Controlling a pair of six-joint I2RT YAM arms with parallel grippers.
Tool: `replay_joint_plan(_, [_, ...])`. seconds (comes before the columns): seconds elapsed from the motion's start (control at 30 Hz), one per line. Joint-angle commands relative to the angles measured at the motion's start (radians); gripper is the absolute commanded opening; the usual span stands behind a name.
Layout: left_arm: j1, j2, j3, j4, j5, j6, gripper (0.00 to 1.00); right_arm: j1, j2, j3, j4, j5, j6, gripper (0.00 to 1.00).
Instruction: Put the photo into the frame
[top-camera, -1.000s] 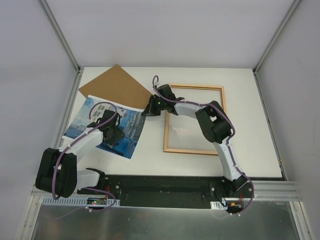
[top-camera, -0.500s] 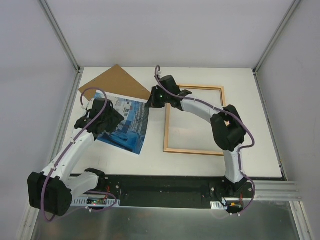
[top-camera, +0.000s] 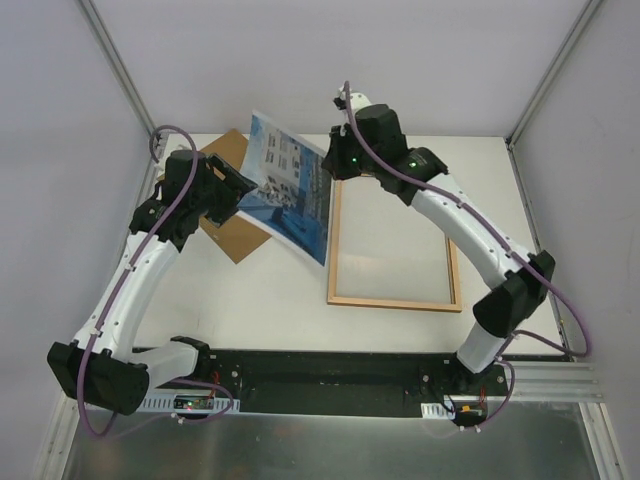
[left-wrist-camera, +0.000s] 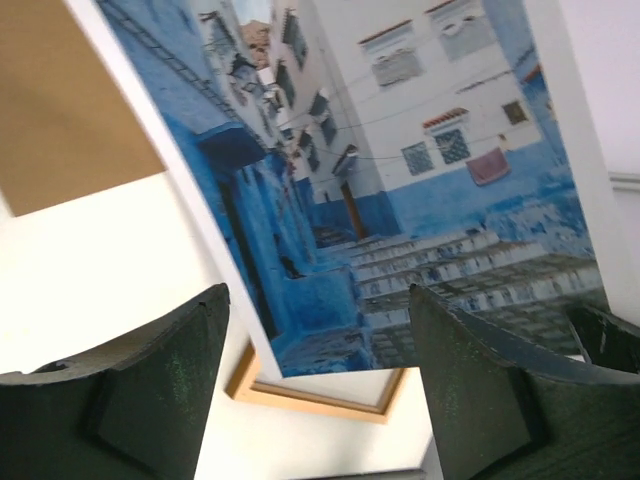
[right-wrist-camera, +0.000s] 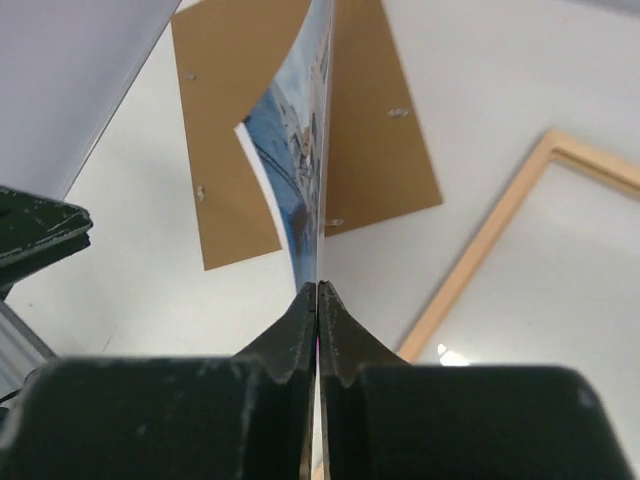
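Right gripper (right-wrist-camera: 317, 300) pinches the photo (top-camera: 290, 185) edge — print lifted, curled above brown backing board (top-camera: 235, 205). Left gripper (left-wrist-camera: 320, 370) spread wide, empty — frame (top-camera: 395, 298) flat on table.

The photo (top-camera: 290, 185) hangs between the brown board (top-camera: 235, 205) on the left and the frame (top-camera: 395, 240) on the right.

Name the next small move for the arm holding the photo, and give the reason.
Probably carry the photo rightward over the frame and begin lowering it. The right gripper is shut on its edge, holding it off the table, while the left gripper stands open, apart from it. The print hangs over the frame's left border and the brown board.
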Motion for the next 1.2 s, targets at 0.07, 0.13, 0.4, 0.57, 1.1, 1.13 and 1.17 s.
replay_joint_plan(0.07, [0.012, 0.088, 0.180, 0.010, 0.202, -0.012, 0.75, 0.040, -0.161, 0.134, -0.185, 0.174, -0.232, 0.01])
replay_joint_plan(0.13, [0.013, 0.105, 0.206, 0.033, 0.234, -0.038, 0.76, 0.086, -0.197, 0.109, -0.188, 0.215, -0.296, 0.01])
replay_joint_plan(0.4, [0.026, 0.147, 0.234, 0.067, 0.307, -0.095, 0.84, 0.366, -0.268, -0.185, -0.059, 0.518, -0.473, 0.01])
replay_joint_plan(0.57, [0.052, 0.029, 0.048, 0.072, 0.271, -0.080, 0.87, 0.480, -0.180, -0.281, -0.018, 0.573, -0.464, 0.01])
replay_joint_plan(1.1, [0.125, 0.115, -0.420, 0.251, 0.408, -0.022, 0.90, 0.574, -0.091, -0.363, 0.048, 0.565, -0.382, 0.00])
replay_joint_plan(1.13, [0.125, 0.125, -0.423, 0.263, 0.411, -0.029, 0.90, 0.575, -0.093, -0.367, 0.048, 0.565, -0.381, 0.01])
replay_joint_plan(1.17, [0.125, 0.136, -0.426, 0.277, 0.412, -0.046, 0.90, 0.577, -0.093, -0.370, 0.047, 0.564, -0.381, 0.01])
